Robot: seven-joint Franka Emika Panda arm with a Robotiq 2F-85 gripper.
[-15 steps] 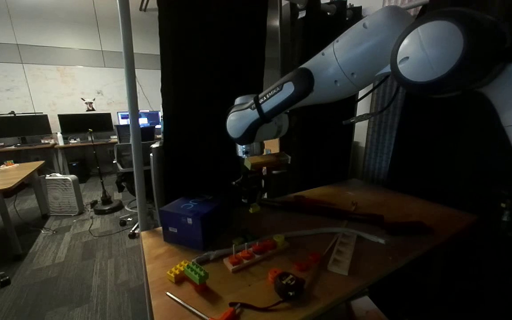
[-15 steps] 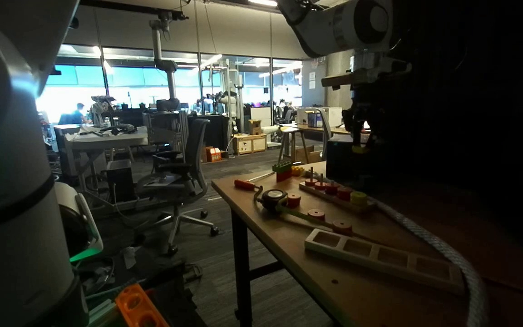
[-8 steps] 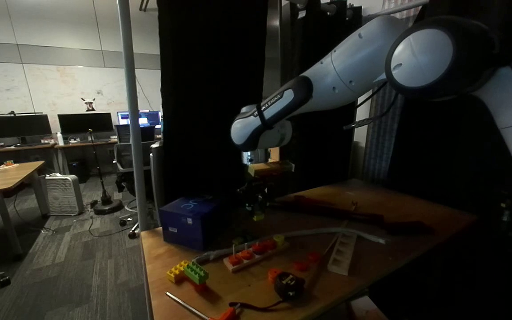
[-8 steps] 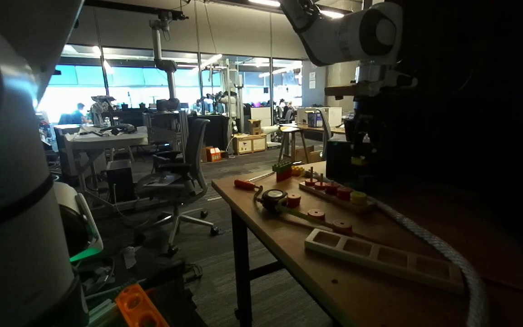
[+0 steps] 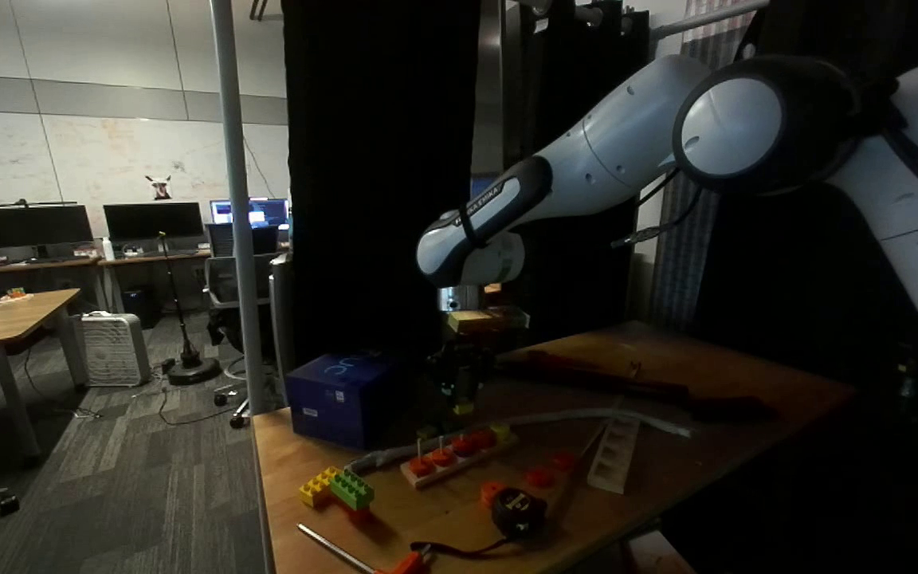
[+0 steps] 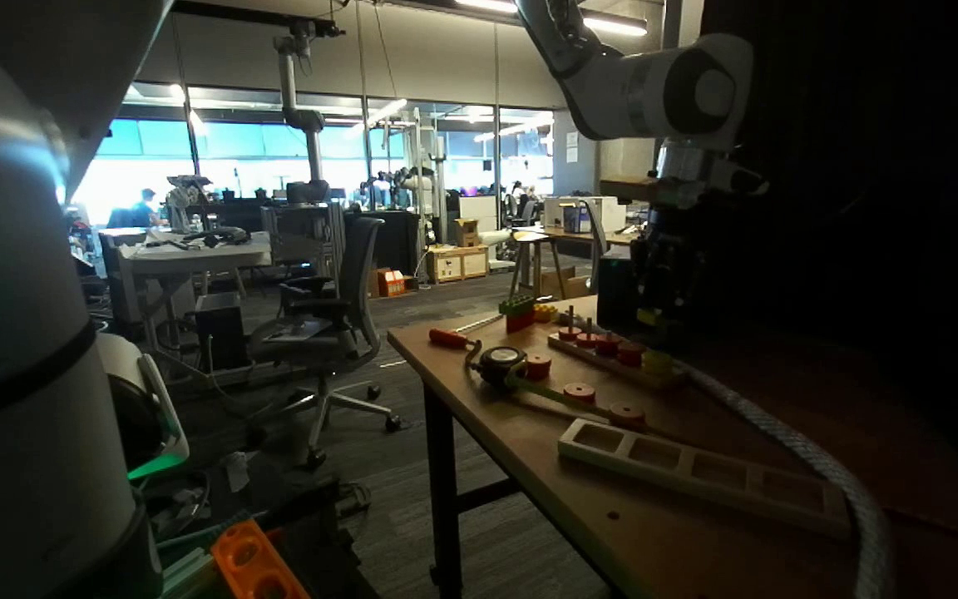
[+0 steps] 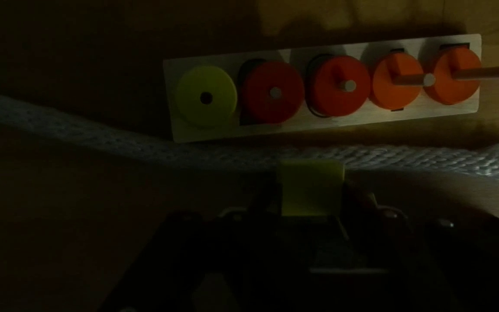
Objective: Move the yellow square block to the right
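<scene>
The yellow square block (image 5: 464, 408) hangs at the tips of my gripper (image 5: 459, 389), which points down over the far part of the table. The block also shows in an exterior view (image 6: 647, 316) below the dark gripper (image 6: 664, 279). In the wrist view the block (image 7: 312, 188) sits between the two dark fingers, and my gripper (image 7: 312, 199) is shut on it. The block's far edge overlaps the grey rope in that view. The fingers are very dark, and the block's height above the table is hard to tell.
A peg board (image 7: 184, 132) with red, orange and yellow discs lies beyond the rope (image 7: 102, 136). A blue box (image 5: 331, 402) stands beside the gripper. A tape measure (image 5: 518, 513), a wooden tray (image 6: 687, 460), toy bricks (image 5: 353, 489) and a screwdriver (image 5: 339, 550) lie on the table.
My gripper has moved down toward the table with the yellow block in it. The block now appears lower in both exterior views. The other things on the table have not moved.
</scene>
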